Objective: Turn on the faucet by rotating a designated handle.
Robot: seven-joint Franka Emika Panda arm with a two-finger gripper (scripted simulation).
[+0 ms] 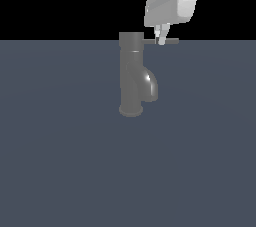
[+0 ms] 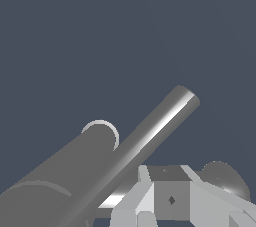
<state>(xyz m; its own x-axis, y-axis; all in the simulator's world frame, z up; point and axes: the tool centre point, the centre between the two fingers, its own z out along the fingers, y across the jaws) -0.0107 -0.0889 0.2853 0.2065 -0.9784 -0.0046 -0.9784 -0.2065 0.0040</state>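
One slim grey handle [image 1: 169,41] juts level from the top cap of a dark metal faucet [image 1: 131,73], its long axis horizontal and its free end pointing toward the exterior view's right. The white gripper [image 1: 161,40] comes down from above and meets the rod about midway along, its fingertips [image 1: 161,37] at the handle's level; whether they pinch the rod or merely rest against it cannot be told from either view. The faucet column stands upright on a flat blue-grey surface [image 1: 60,161], just beside the gripper on the exterior view's left, with its fat spout [image 1: 150,85] curving downward below the handle. In the wrist view the handle [image 2: 150,133] runs as a bright-edged bar away from the fingers [image 2: 145,198], with the column's top [image 2: 60,176] alongside it and the spout [image 2: 227,178] just past the fingers. Nothing else stands near the hand on the surface.
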